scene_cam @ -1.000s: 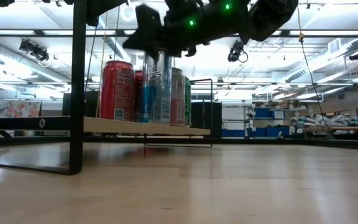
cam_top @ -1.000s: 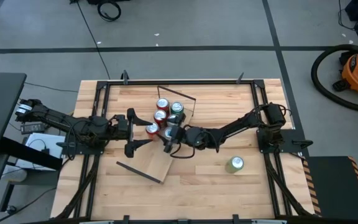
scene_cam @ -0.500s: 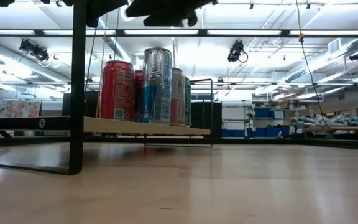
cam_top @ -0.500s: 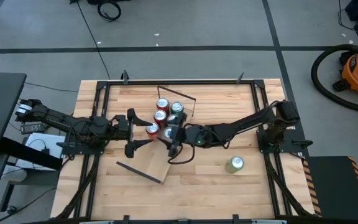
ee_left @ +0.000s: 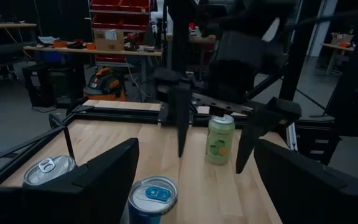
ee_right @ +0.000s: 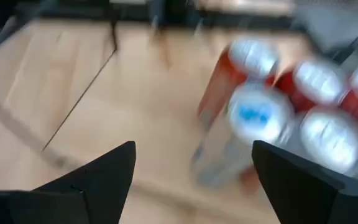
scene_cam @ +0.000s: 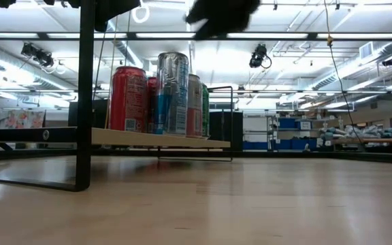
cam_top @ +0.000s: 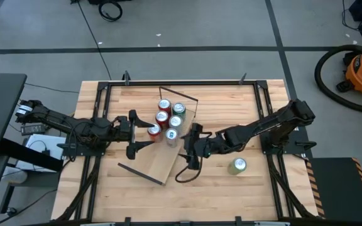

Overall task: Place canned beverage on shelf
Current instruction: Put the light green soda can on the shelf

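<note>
The right gripper (cam_top: 192, 144) hangs with its jaws spread and empty just off the long light-wood shelf (cam_top: 159, 164) with thin dark wire brackets, while the left gripper (cam_top: 132, 134), jaws also spread and holding nothing, waits at the shelf's other side. A tall silver-and-blue can (scene_cam: 172, 93) stands upright on the plank among the red and green cans, so that placement looks done. The next move should be a reach for the pale green can (cam_top: 237, 166) standing alone on the butcher-block tabletop (cam_top: 231, 194), well apart from the shelf.
</note>
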Robot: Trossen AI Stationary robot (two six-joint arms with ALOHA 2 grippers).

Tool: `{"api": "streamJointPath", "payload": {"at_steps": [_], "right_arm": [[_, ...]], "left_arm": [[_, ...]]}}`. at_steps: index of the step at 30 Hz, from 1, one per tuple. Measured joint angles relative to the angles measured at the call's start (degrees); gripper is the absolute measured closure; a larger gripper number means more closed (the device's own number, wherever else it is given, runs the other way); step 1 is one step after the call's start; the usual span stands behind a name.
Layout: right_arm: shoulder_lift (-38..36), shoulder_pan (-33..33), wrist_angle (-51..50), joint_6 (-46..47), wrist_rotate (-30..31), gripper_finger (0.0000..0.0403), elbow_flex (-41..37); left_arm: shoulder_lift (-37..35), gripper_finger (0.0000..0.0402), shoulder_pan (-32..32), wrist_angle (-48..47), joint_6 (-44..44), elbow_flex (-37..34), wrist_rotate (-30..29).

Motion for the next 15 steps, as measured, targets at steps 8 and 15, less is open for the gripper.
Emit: {"api": "streamJointPath", "payload": {"at_steps": [8,15], "right_arm": [[-1.54,1.93,-18.24,14.97,-11.29,0.0045,-0.02],[-1.81,4.34,-32.81,23.63,-15.01,0.0022,-0.07]], "left_arm": [[0.00,0.0072,-0.01,-0.14,-0.03,0.00,0.00],[0.00,0.0072,0.00,-0.72,-0.03,0.00,0.00]]}}
